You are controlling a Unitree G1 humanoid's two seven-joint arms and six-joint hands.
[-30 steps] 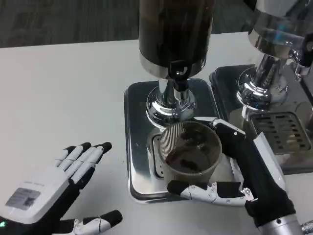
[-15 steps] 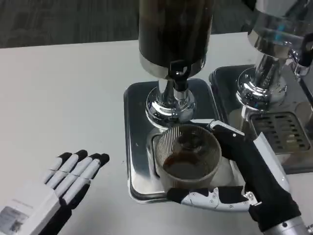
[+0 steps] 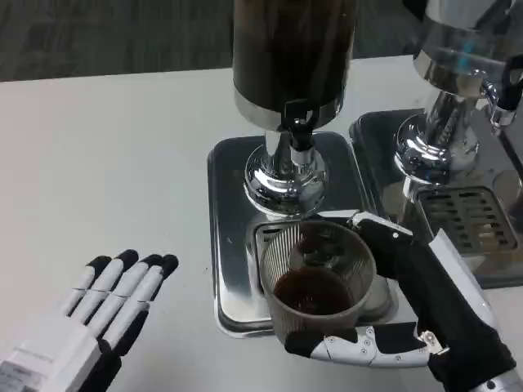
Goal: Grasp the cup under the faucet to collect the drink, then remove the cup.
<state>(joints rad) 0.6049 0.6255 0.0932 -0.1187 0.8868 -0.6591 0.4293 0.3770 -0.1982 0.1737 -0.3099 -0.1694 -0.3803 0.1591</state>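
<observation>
The right hand (image 3: pixel 425 314) grips the cup (image 3: pixel 317 282), which holds dark drink and sits over the front edge of the metal tray (image 3: pixel 229 245), at six o'clock from the faucet (image 3: pixel 299 131). At eight o'clock, the left hand (image 3: pixel 94 318) hovers open above the table, fingers straight, holding nothing.

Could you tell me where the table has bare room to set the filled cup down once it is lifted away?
Bare white table stretches left of the drip tray, between it and the left hand. It is crowded on the right: the right hand grips the cup beside the second dispenser and its grate.
</observation>
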